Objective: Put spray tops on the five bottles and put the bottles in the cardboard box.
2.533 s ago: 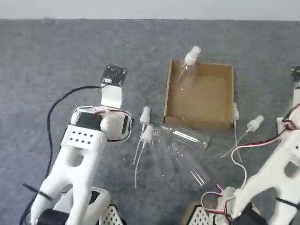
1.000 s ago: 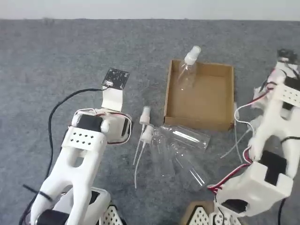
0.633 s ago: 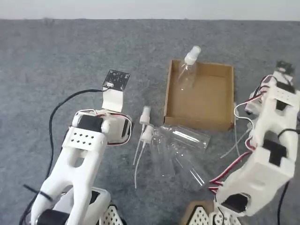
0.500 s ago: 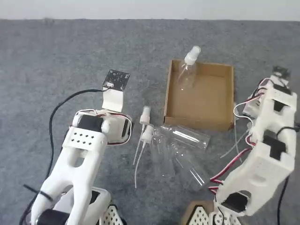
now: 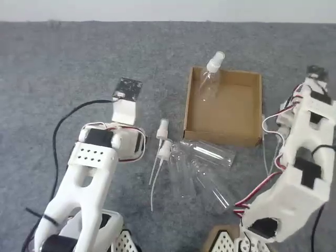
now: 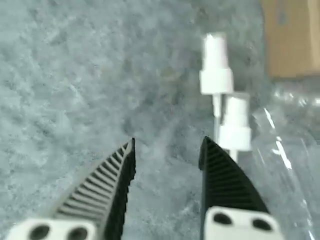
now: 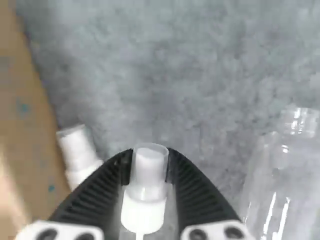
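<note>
1. Your right arm (image 5: 307, 136) has swung in from the right edge and come down to the right side of the cardboard box (image 5: 223, 138). The left arm has barely shifted.
2. The right gripper (image 7: 147, 159) is clamped around the head of a spray top (image 7: 145, 185) near the box wall. A second spray top (image 7: 77, 150) lies just beside it, toward the box.
3. The left gripper (image 6: 167, 150) stands wide over bare carpet, with two loose spray tops (image 6: 216, 75) just beside one finger.
4. One capped bottle (image 5: 209, 79) leans in the box's far corner. Three uncapped bottles (image 5: 207, 153) lie clustered in front of the box, and another lies off to its right.
5. Watch the lift. Your grip sits on a smooth, round head, so the top may slip or tilt. Its thin tube could snag the neighbouring top or the box wall. The clear bottles lie loose and will likely roll when you try to seat a top.
6. Everything rests on grey carpet (image 5: 79, 52), and a pale wall (image 5: 157, 9) runs along the far edge.
</note>
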`<control>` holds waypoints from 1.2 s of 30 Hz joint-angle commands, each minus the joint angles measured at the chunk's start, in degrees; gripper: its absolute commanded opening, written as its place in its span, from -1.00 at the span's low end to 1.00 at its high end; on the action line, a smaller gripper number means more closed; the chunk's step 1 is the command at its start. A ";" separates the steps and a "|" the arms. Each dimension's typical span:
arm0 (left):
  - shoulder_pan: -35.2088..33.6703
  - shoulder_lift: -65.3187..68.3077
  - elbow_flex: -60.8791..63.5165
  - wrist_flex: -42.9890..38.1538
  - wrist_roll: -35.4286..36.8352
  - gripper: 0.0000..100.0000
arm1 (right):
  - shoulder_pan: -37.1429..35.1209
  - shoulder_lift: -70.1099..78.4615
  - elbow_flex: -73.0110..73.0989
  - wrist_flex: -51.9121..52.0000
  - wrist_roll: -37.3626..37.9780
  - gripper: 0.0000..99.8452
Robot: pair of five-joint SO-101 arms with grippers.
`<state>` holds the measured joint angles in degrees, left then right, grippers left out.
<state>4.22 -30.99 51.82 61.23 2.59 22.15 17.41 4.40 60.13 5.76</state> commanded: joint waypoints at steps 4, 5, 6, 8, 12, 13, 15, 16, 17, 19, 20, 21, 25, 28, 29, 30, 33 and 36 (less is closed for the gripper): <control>-6.86 -1.85 -0.48 -5.54 -0.44 -0.61 | -6.64 -17.45 -4.75 9.19 1.05 -0.99; -7.56 -1.85 -0.57 -5.54 -0.44 -0.61 | -8.04 -19.12 -5.71 11.21 0.97 -0.99; -8.00 -1.85 -0.57 -5.54 -0.44 -0.61 | -9.63 -20.70 -6.51 12.97 0.97 -0.99; -8.62 -1.85 -0.57 -5.54 -0.35 -0.61 | -13.32 -23.60 -7.82 16.04 0.79 -0.99; -9.67 -1.85 -0.66 -5.71 -0.26 -0.61 | -23.08 -27.74 -10.37 20.44 -1.41 -0.99; -10.37 -1.85 -0.66 -6.33 -0.26 -0.61 | -25.89 -28.35 -11.08 21.14 -2.37 -0.99; -12.40 -1.85 -0.57 -8.09 -0.26 -0.61 | -31.69 -28.79 -12.57 22.11 -3.96 -0.99; -13.36 -1.85 -0.57 -8.70 -0.26 -0.61 | -34.77 -28.70 -13.36 22.37 -4.66 -0.99; -14.33 -1.85 -0.57 -9.14 -0.09 -0.61 | -37.76 -28.44 -13.71 22.20 -5.63 -0.99; -15.65 -1.85 -0.57 -9.41 1.85 -0.61 | -43.38 -27.38 -14.07 21.49 -8.09 -0.99; -16.00 -1.85 -0.57 -9.76 2.73 -0.61 | -46.29 -26.51 -14.07 20.53 -9.32 -0.99; -16.18 -1.85 -0.57 -9.85 3.43 -0.61 | -48.84 -25.45 -14.07 19.47 -10.73 -0.99; -16.09 -1.85 -0.13 -10.81 4.13 -0.61 | -56.92 -19.12 -13.98 12.26 -16.70 -0.99; -16.18 -1.85 -0.13 -10.81 4.13 -0.61 | -60.88 -13.58 -13.98 7.16 -22.15 -0.98; -16.18 -1.85 -0.13 -10.81 4.13 -0.61 | -61.85 -11.74 -13.98 5.49 -24.26 -0.98; -16.18 -1.85 -0.13 -10.81 4.13 -0.61 | -62.73 -9.89 -13.98 3.82 -26.37 -0.98; -16.18 -1.85 -0.13 -10.81 4.13 -0.61 | -64.48 -4.79 -13.98 -1.01 -31.91 -0.98; -16.18 -1.85 -0.13 -10.81 4.13 -0.61 | -64.75 -0.48 -13.98 -4.44 -36.40 -0.98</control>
<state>-11.60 -30.99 51.82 51.91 6.11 -41.67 14.59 -6.15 60.75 -24.66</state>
